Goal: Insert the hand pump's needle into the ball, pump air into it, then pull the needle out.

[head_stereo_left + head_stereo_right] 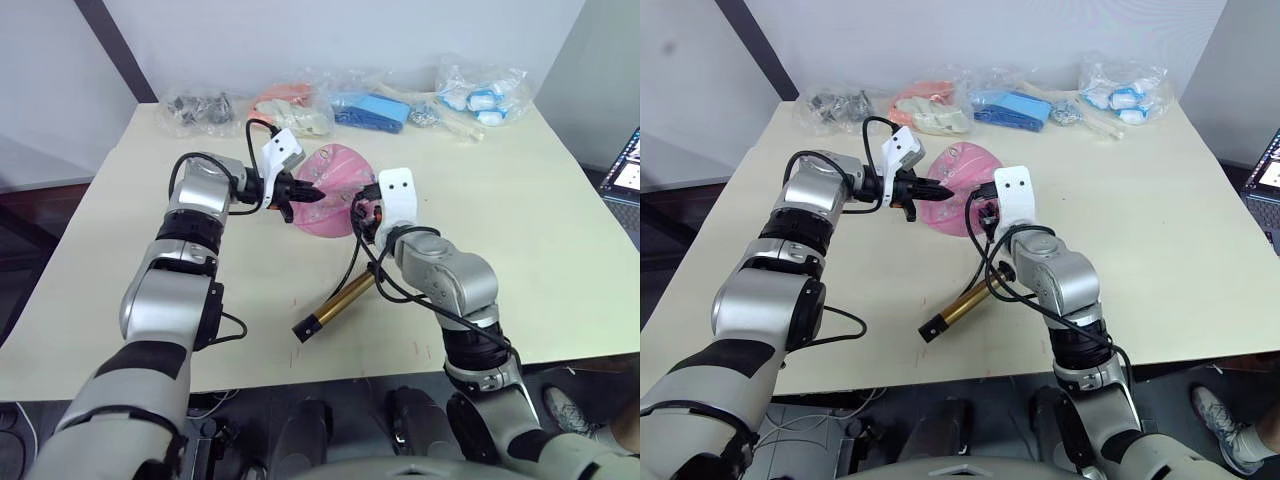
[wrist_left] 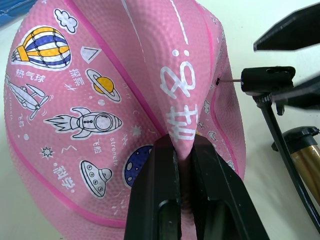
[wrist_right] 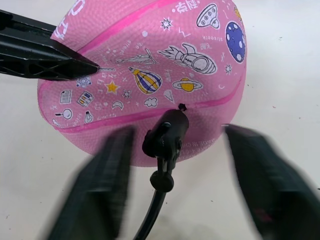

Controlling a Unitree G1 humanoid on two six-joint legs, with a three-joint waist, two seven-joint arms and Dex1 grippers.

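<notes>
Big cream table (image 1: pixel 520 200) with a row of clear plastic bags (image 1: pixel 345 100) along the far edge.

Pink ball (image 1: pixel 335 190) near the middle of the table, soft and caved in like a bowl, not round. Bumpy rubber skin with darker pink ribs. Seen close from the left wrist: little drawings of a hot-air balloon, rockets, a planet and a flying saucer, plus white writing.

Left pincer (image 2: pixel 184 155) clamped on a squeezed fold of the ball, black fingers (image 2: pixel 152 200) pressing the rubber between them. From the head, reaching in from the robot's left.

Hand pump (image 1: pixel 335 300) lying flat on the table in front of the ball. Shiny gold barrel with a black end, long way slanted, near end toward the robot's left, far end toward the ball. Thin black hose (image 3: pixel 157 200) going up to the ball.

Right pincer (image 3: pixel 175 145) spread apart, one finger on each side of the small black fitting, not touching it.

Needle (image 2: pixel 231 80), thin and silver, seen from the left wrist lying level with its tip in the tiny dark valve hole (image 2: pixel 218 80).
</notes>
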